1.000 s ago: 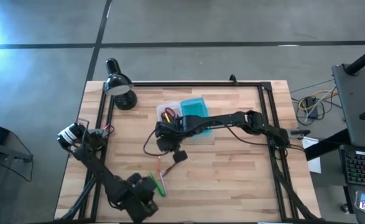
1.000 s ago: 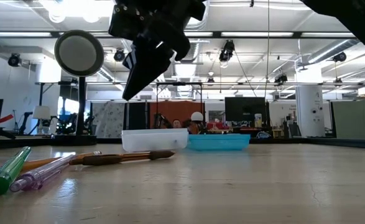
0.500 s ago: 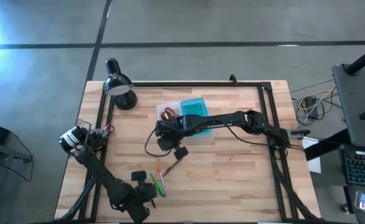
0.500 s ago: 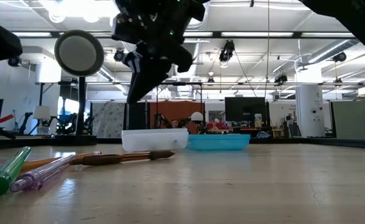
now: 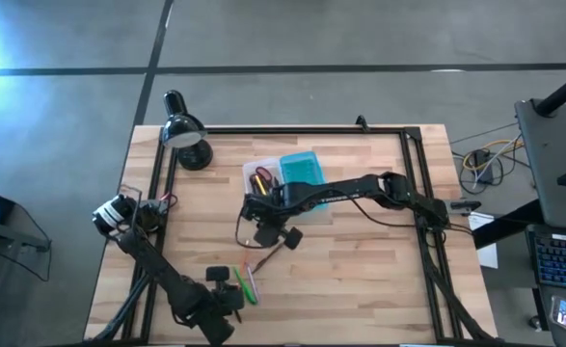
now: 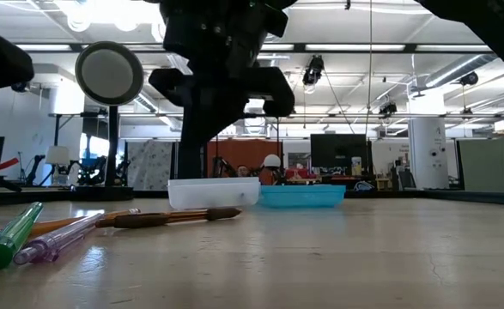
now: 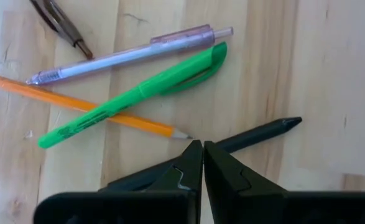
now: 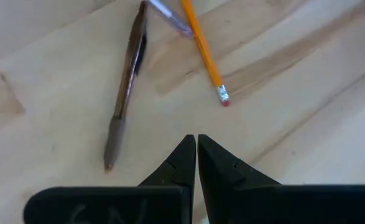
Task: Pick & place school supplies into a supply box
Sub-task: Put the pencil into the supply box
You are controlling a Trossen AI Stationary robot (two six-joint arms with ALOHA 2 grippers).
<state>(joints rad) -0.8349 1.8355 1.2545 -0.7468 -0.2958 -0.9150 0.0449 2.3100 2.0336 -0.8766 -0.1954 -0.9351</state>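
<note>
Two arms share the light wooden table [image 5: 360,251] in the high view. The right gripper [image 5: 272,234], clenched on nothing, hangs mid-table just in front of the clear plastic pencil case with the turquoise ribbed lid [image 5: 297,173], which sits toward the far edge. The left gripper [image 5: 232,297], also pinched empty, hovers near the front edge beside the bright green marker [image 5: 251,286].

Low view: the slim dark brown pen [image 6: 176,218] lies flat before the case, its long axis running across the picture.

Left wrist view: closed fingertips sit right over a black pen [image 7: 257,134]; the thin orange pencil [image 7: 83,107] crosses under the marker, and a clear lilac pen [image 7: 132,54] lies just past them. The marker's black print is too small to read.

Right wrist view: the brown pen lies just ahead of that claw, off to one side, roughly in line with the fingers. I'd call the right arm nearer to it.
</note>
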